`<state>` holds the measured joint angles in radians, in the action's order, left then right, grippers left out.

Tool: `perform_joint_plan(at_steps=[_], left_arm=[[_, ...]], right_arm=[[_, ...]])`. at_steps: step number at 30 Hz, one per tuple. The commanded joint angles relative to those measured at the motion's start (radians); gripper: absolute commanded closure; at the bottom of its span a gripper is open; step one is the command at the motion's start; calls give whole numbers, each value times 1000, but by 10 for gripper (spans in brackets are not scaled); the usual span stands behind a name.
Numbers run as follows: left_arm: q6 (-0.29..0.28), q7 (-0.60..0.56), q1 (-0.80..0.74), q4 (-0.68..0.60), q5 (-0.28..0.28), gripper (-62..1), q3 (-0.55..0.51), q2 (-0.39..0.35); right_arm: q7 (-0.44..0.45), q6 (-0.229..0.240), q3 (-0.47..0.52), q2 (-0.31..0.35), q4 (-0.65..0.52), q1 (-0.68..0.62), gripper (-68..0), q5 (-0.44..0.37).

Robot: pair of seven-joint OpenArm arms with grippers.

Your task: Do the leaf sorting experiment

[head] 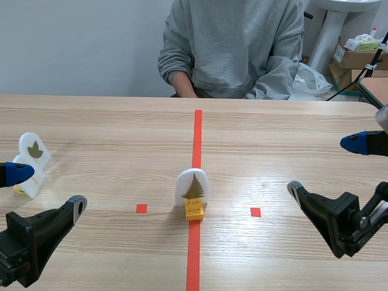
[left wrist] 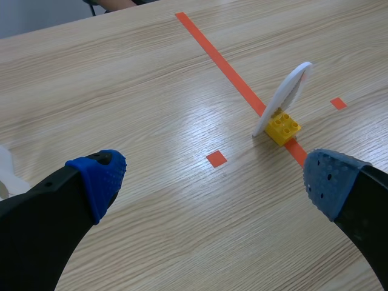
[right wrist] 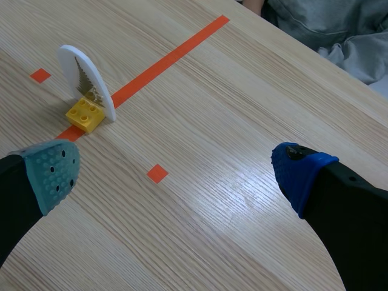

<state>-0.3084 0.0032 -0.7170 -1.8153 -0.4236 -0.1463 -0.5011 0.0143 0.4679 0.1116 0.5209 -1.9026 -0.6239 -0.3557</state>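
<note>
A white arched card with a fern-like leaf [head: 193,187] stands upright on a yellow brick [head: 194,209], on the orange-red centre line. From the left wrist view the card [left wrist: 285,94] and brick [left wrist: 282,127] lie ahead and to the right of my left gripper [left wrist: 212,182]. Its fingers are open with nothing between them. In the right wrist view the card [right wrist: 90,79] and brick [right wrist: 85,114] sit ahead and to the left of my open, empty right gripper [right wrist: 176,173]. Two more white leaf cards [head: 34,149] [head: 30,178] stand at the far left, by my left gripper [head: 47,189].
A person in a grey sweatshirt [head: 233,48] sits across the table, arms resting near its far edge. Cardboard boxes [head: 357,57] stand beyond the table at the back right. My right gripper [head: 325,166] hangs low at the right side.
</note>
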Motion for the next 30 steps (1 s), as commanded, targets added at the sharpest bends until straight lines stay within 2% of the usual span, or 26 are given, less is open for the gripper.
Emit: perform_joint_plan(at_steps=[1, 25, 30], left_arm=[[-1, -13, 3, -26, -6, -623, -3, 8], [-1, -13, 3, -26, -3, -623, -3, 8], [-1, -14, 6, -26, -2, -623, -3, 7]], right_arm=[[14, -3, 10, 2, -3, 12, -679, -14], [14, -3, 10, 2, -3, 13, -679, -6], [-10, -2, 10, 11, 4, 57, -679, 14]])
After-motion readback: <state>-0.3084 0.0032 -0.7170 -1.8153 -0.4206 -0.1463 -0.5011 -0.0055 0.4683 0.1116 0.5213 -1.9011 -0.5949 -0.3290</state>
